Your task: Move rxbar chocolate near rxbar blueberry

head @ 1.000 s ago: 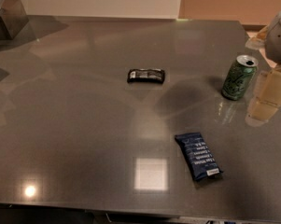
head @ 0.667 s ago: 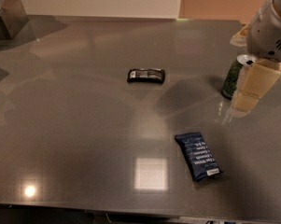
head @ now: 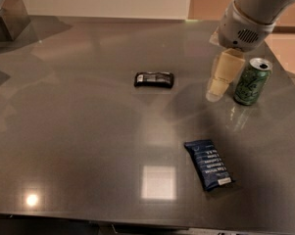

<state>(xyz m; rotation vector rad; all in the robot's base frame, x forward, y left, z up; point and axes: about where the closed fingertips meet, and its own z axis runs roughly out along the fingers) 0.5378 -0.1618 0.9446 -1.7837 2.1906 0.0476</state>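
Observation:
The rxbar chocolate (head: 154, 79) is a small black glossy bar lying flat near the middle of the grey table (head: 78, 131). The rxbar blueberry (head: 208, 164) is a larger navy-blue bar with white text, lying at the front right. My gripper (head: 217, 88) hangs from the white arm at the upper right, above the table, to the right of the chocolate bar and just left of a green can. It holds nothing that I can see.
A green soda can (head: 252, 81) stands upright at the right, close beside the gripper. A dark block (head: 5, 21) sits at the far left corner. Bright light reflections lie on the table front.
The arm and gripper have moved left from the right edge, past the green can, toward the chocolate bar. Both bars and the can have not moved.

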